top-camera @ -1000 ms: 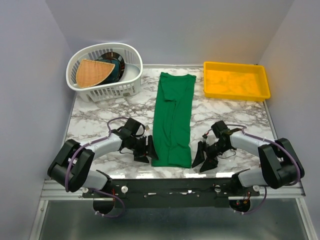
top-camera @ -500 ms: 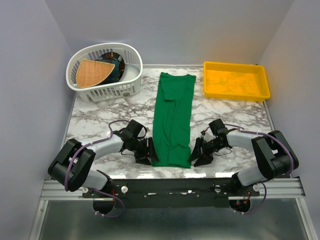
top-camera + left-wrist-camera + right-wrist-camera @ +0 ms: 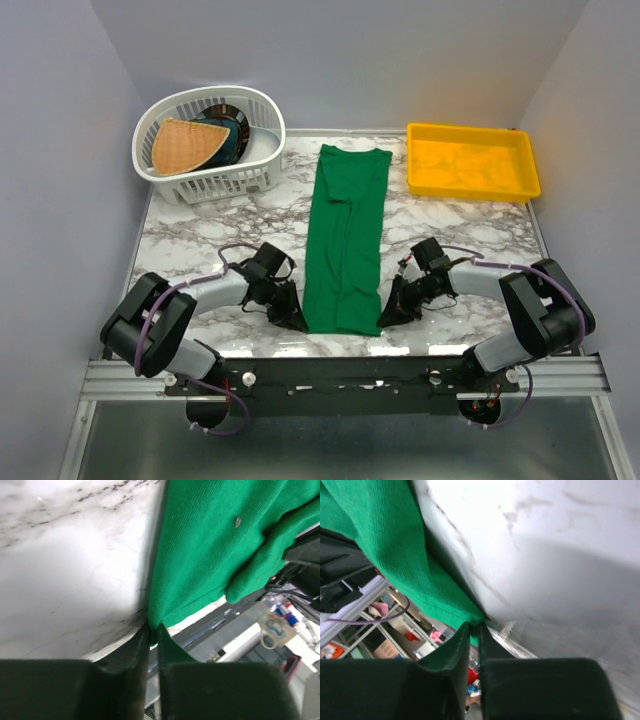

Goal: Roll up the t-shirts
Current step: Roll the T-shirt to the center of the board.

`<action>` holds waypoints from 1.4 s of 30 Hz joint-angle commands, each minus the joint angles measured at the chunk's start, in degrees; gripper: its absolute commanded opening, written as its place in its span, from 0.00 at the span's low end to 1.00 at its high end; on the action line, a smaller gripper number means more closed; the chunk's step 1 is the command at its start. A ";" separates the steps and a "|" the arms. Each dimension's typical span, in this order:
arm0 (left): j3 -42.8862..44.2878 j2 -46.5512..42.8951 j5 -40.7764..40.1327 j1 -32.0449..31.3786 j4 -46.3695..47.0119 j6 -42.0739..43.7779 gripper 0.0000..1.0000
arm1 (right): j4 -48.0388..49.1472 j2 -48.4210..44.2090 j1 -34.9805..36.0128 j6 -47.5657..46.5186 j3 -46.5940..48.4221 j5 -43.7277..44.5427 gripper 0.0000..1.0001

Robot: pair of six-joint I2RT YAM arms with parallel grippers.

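A green t-shirt [image 3: 345, 235], folded into a long narrow strip, lies down the middle of the marble table from back to front. My left gripper [image 3: 298, 319] is shut on its near left corner; the left wrist view shows the green cloth [image 3: 210, 545] pinched between the dark fingertips [image 3: 141, 636]. At the near right corner my right gripper [image 3: 384, 316] is shut too, with the hem of the t-shirt [image 3: 405, 570] caught between its tips [image 3: 490, 635].
A white laundry basket [image 3: 262, 170] with folded cloth stands at the back left. At the back right is a yellow tray [image 3: 415, 180]. The table's front edge [image 3: 340, 345] runs just below the shirt's near end.
Both grippers moved inward to the shirt's near corners and closed on them. The shirt's near end looks slightly narrower.
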 commanded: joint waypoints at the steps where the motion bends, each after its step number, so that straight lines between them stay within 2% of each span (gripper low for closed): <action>1: -2.18 -1.83 -8.63 1.39 -1.78 3.93 0.08 | -2.99 2.06 0.55 4.42 -2.60 3.36 0.01; 3: -2.36 -3.07 -7.92 1.48 -1.08 4.80 0.00 | -4.12 -0.30 0.90 3.28 -2.34 2.92 0.01; 10: -0.95 -9.65 -0.64 1.48 2.53 7.27 0.00 | -13.00 -11.11 1.25 -1.47 -1.20 0.72 0.00; 14: -1.13 -11.33 3.32 1.40 4.63 7.62 0.00 | -10.99 -14.29 1.69 -0.78 -1.37 -1.30 0.01; 19: 0.19 -11.95 5.79 1.31 4.55 8.85 0.00 | -7.91 -14.38 1.60 0.72 0.99 -2.45 0.01; 28: 6.43 -10.20 2.19 2.01 -1.95 12.72 0.00 | -9.58 -13.24 0.11 -0.85 3.81 0.09 0.00; 35: 8.62 -7.30 0.43 4.29 -1.16 12.81 0.00 | -6.60 -10.35 -5.95 -1.12 4.25 -0.25 0.00; 42: 10.73 -3.95 -2.21 5.61 0.33 12.54 0.00 | -3.87 -4.55 -6.31 -0.51 9.61 -1.22 0.01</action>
